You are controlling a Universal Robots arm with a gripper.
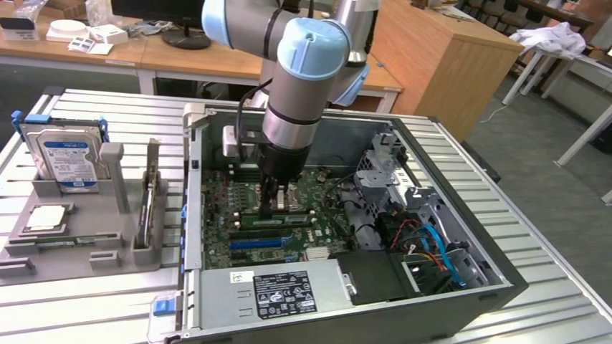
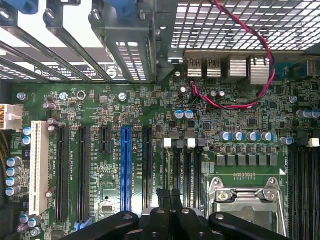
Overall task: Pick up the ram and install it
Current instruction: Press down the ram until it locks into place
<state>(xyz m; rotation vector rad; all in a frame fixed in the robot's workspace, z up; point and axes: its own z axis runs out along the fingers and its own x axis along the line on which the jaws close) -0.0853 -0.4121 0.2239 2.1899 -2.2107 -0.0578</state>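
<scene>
"Down inside the open black computer case, our gripper hangs low over the green motherboard, right at the memory slots."

"And the ram? We see a slim green stick lying along those slots, directly under the gripper."

"Yes, touching or nearly so. We cannot tell whether the gripper is clenched on it or released, nor whether the stick is seated."

"From the wrist we find the gripper between a long blue plastic slot and the silver processor socket frame."

"What crowds us?"

"On the exterior view's right, a grey metal drive cage and a tangle of blue and orange cables. Near us, the grey power supply box with its black label. A twisted red-and-black wire loops over the board's far edge. The arm's grey wrist hides part of the case's far side."

"And outside the case?"

"On the exterior view's left, a grey moulded tray holds a boxy silver-and-blue hard drive upright and a square silver chip lying flat, both well apart from the gripper."

"Everything rests on a ribbed silver metal table. Beyond it we see light wooden desks, a round black monitor foot and grey floor."
</scene>
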